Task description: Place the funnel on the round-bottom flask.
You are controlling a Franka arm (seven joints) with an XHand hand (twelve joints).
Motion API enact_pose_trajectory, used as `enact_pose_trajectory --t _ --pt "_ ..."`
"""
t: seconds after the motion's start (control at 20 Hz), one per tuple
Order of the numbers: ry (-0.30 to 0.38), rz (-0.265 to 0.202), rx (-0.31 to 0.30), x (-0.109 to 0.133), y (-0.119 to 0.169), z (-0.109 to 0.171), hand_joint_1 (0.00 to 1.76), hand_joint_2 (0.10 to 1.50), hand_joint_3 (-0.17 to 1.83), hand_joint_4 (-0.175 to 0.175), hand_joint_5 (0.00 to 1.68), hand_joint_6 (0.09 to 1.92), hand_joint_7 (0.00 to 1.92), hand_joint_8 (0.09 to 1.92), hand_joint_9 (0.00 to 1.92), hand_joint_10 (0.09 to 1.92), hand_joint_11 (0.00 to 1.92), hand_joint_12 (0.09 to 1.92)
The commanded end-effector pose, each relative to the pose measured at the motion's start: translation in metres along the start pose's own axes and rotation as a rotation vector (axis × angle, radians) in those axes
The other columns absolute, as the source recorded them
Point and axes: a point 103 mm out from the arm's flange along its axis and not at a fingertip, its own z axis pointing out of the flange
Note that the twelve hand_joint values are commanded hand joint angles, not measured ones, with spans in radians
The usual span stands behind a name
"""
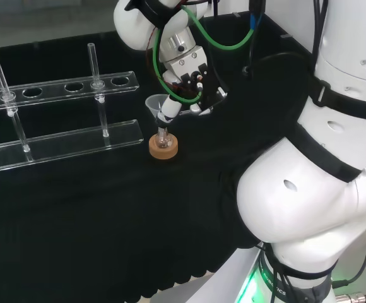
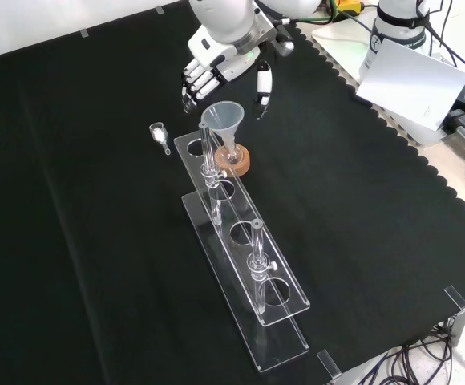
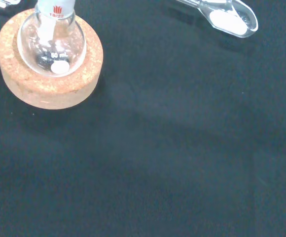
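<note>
Now the funnel [image 2: 221,117] stands in the flask [image 3: 51,43] on its cork ring [image 2: 240,164]. Just behind it in the front view hangs the hand [image 2: 208,76] — fingers relaxed, spread apart, holding nothing.

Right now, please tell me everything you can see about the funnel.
The funnel is clear, glass or plastic, a wide cone above a narrow stem. It stands upright, its stem going down into the neck of the round-bottom flask, which sits in a cork ring beside the clear tube rack. The hand is just behind it; contact is unclear.
</note>
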Motion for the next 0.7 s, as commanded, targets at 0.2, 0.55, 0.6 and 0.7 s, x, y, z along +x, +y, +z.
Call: enact_pose_trajectory --t 0.2,0.55,0.6,0.7 --pt "0.159 0.000 -0.167 -0.039 -0.041 -0.019 0.43 0.69 0.21 -0.036 0.20 0.09 0.03 0.65 0.23 0.77 0.19 1.48" --pt "0.267 0.015 -0.196 -0.074 -0.045 -0.027 0.43 0.69 0.20 -0.037 0.22 0.09 0.05 0.67 0.27 0.77 0.21 1.48" --pt "0.277 0.016 -0.197 -0.077 -0.044 -0.027 0.43 0.70 0.20 -0.037 0.22 0.09 0.05 0.68 0.27 0.77 0.22 1.48" --pt "0.295 0.014 -0.195 -0.084 -0.040 -0.026 0.43 0.70 0.20 -0.037 0.22 0.09 0.05 0.68 0.28 0.76 0.22 1.48"
